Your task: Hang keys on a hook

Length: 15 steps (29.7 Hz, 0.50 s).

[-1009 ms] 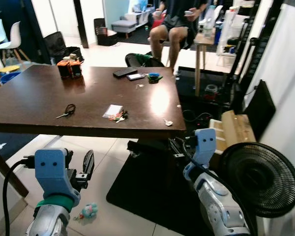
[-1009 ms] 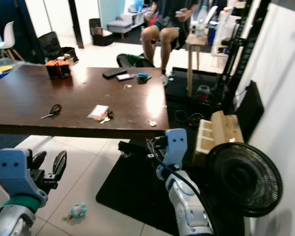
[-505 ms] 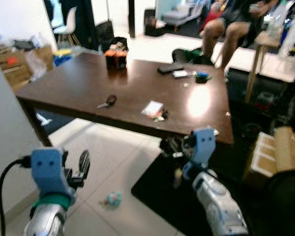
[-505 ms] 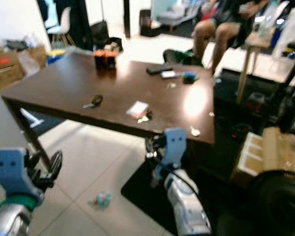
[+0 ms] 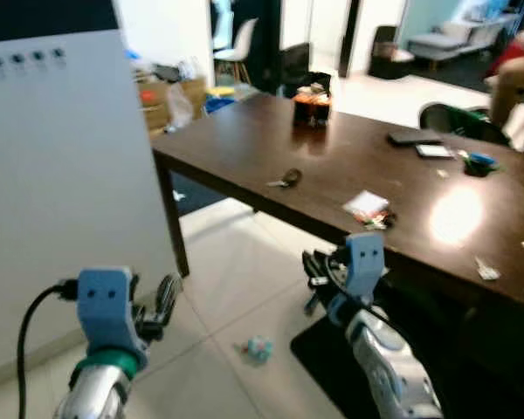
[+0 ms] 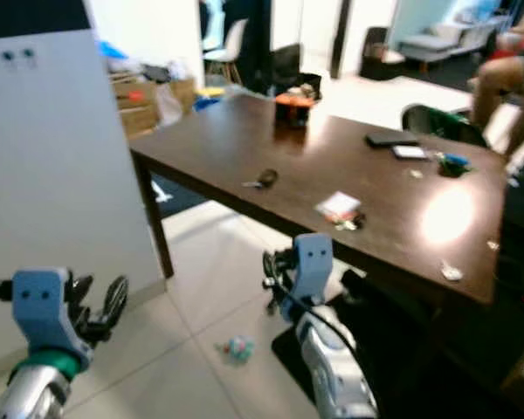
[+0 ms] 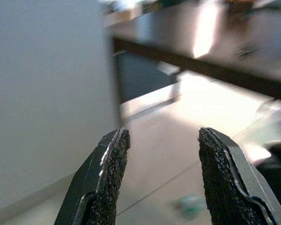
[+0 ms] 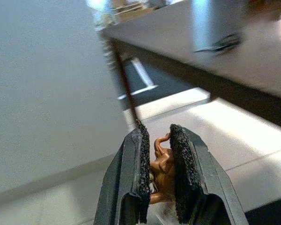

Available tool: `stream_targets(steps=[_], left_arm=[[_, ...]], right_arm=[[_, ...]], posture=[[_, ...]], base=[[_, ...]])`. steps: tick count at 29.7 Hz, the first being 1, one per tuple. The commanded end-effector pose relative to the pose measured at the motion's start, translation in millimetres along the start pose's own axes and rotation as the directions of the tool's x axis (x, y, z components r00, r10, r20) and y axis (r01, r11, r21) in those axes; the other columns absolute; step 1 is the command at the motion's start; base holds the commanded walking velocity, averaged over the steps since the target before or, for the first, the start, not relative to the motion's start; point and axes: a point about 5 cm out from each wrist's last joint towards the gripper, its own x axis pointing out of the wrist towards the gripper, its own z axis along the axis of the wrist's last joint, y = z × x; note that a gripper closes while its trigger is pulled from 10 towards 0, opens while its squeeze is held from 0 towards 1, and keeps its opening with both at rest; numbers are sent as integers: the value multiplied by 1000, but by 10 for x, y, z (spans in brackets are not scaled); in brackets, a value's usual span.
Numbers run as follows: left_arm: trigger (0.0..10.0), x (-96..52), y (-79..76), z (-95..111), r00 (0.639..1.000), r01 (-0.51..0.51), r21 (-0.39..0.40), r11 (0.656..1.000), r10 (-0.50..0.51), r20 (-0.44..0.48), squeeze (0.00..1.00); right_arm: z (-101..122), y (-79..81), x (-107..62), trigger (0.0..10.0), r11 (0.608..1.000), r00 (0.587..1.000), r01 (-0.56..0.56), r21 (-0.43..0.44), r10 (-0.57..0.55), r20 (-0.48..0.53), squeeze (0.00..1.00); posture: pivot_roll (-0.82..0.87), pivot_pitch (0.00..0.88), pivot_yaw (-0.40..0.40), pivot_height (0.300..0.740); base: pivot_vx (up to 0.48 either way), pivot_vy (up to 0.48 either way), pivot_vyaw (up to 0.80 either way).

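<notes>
The right hand point(image 8: 157, 154) is clamped on a small brown keyring charm point(image 8: 161, 168), held low in front of the dark wooden counter point(image 5: 349, 166). The left hand point(image 7: 161, 154), at about 7 o'clock in the head view, hangs with its fingers apart and nothing between them. A white panel point(image 5: 65, 166) stands at 9 o'clock. A small toy point(image 5: 258, 348) lies on the tiled floor point(image 5: 236, 288).
</notes>
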Motion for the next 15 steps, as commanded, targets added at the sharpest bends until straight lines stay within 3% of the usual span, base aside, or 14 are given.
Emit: stream_targets(steps=[1,7,15], left_arm=[[10000,-33,41,-99,999,-28,28,999,29,-35,0],[10000,-127,113,-283,992,-71,68,995,77,-98,0],[10000,-156,100,-327,989,-86,63,994,92,-114,0]], right_arm=[[-140,-23,-43,10000,1000,999,14,-1,-14,-51,0],[-382,-132,-188,10000,999,990,49,-14,-50,-134,0],[-457,-143,-252,10000,998,986,59,-16,-61,-157,0]], posture=[[-108,25,88,740],[-108,25,88,740],[-109,31,92,740]], base=[[0,0,800],[0,0,800],[0,0,800]])
